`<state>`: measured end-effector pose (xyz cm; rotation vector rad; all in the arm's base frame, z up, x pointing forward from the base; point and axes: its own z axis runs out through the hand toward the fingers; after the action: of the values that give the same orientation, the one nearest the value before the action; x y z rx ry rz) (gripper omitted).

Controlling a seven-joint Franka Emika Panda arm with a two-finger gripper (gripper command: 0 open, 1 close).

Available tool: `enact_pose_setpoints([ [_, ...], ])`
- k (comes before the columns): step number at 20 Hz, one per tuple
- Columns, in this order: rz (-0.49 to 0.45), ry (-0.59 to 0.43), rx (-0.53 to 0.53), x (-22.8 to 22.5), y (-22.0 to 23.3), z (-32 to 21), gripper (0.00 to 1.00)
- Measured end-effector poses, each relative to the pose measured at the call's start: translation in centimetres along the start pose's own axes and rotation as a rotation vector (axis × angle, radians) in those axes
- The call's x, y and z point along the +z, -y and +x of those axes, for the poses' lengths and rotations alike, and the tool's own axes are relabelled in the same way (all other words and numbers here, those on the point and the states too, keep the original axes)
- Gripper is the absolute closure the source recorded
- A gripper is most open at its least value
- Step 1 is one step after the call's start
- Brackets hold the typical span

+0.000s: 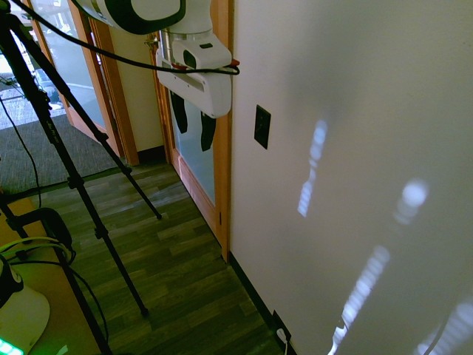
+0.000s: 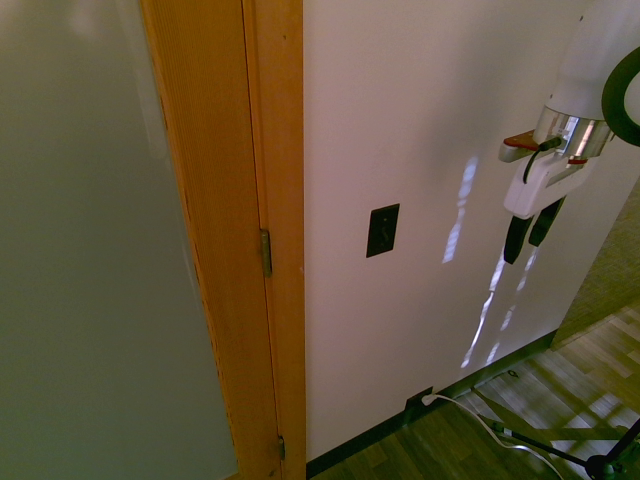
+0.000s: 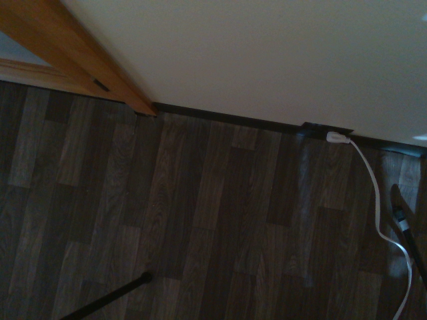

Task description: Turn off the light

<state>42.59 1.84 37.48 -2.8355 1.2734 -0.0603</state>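
Observation:
The light's switch (image 1: pixel 261 126) (image 2: pixel 382 230) is a small black upright plate on the white wall, just beside the wooden door frame. No lamp shows; the room is lit and bright patches lie on the wall. My gripper (image 1: pixel 192 121) (image 2: pixel 531 232) hangs in the air away from the wall, fingers pointing down at the floor, at about the switch's height. Its two black fingers stand apart with nothing between them. A clear gap separates the gripper from the switch.
A wooden door frame (image 1: pixel 222 170) (image 2: pixel 270 240) with a frosted glass panel (image 2: pixel 90 250) borders the wall. Low on the wall sits a black socket plate with a white plug (image 3: pixel 337 137) (image 2: pixel 430 399), its cord trailing over the dark wood floor (image 3: pixel 200 227).

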Motion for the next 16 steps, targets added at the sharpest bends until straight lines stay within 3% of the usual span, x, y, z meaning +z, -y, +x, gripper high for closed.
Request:
enact_pose_setpoints([
  [7,0.052,-0.043,0.009,1.9,1.5,0.5,0.0],
  [12,0.157,-0.101,0.018,6.1,4.6,0.9,0.0],
  [16,0.241,-0.114,0.016,5.5,9.1,0.6,0.0],
])
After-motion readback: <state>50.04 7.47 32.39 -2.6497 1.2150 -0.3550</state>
